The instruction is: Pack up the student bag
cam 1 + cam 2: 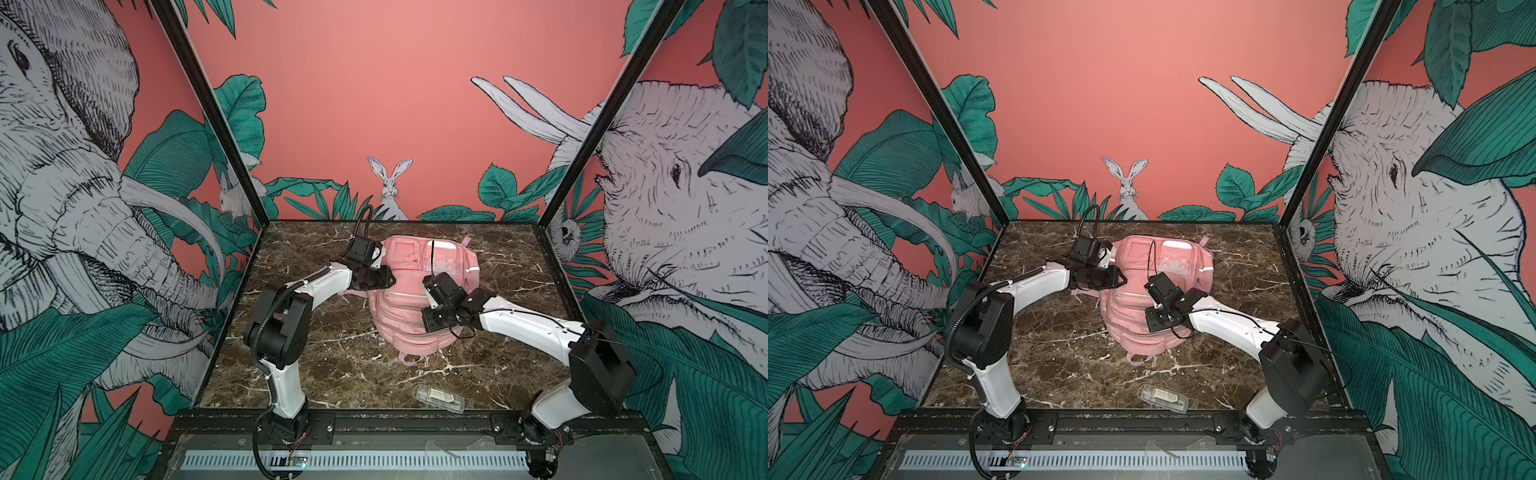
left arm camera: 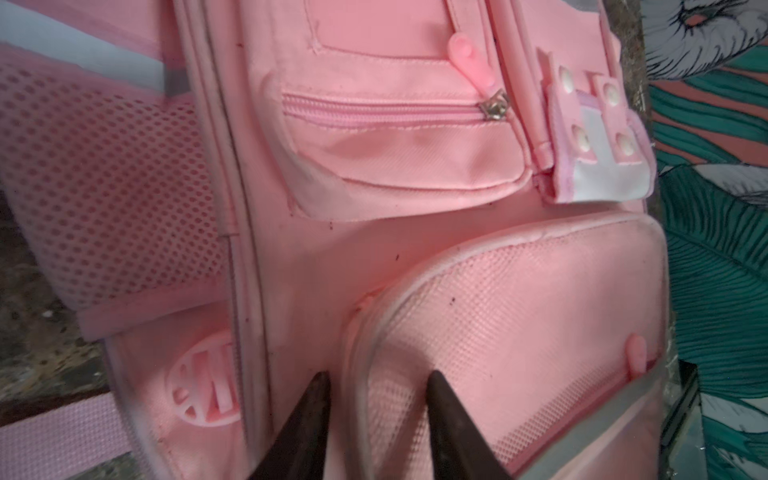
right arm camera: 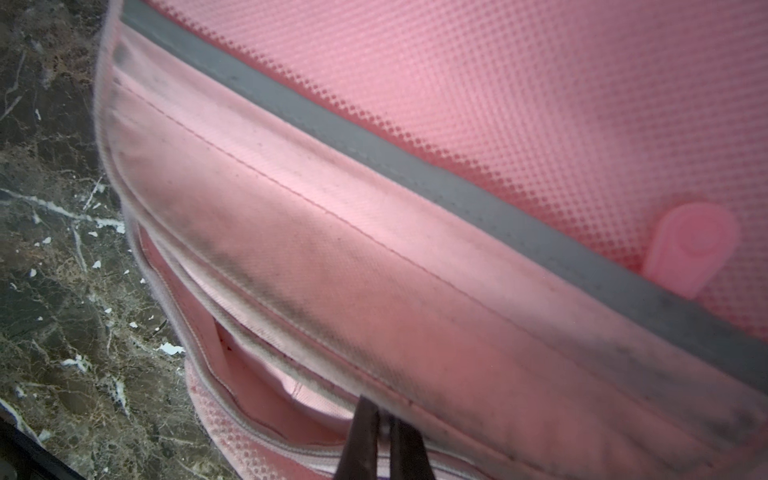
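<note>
soft bag, edge grips

the student bag (image 1: 399, 320) lay flat on the table (image 1: 316, 374); soft, floppy and light-looking, it would likely sag if lifted, so piping or a zip pull seemed the best hold; the left gripper (image 2: 376, 378) hovered narrowly parted over a front pocket rim (image 2: 386, 299), holding nothing; the right gripper (image 3: 384, 411) was pinched shut at the open zip (image 3: 257, 374).

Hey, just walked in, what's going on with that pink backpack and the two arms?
Two robot arms are working on the student bag, which lies on the marble table. The right tool is shut at the edge of a partly open compartment, seemingly pinching a small piece there. The left tool hangs open over a front pocket, holding nothing. A clear case lies near the table's front edge, not yet packed.
</note>
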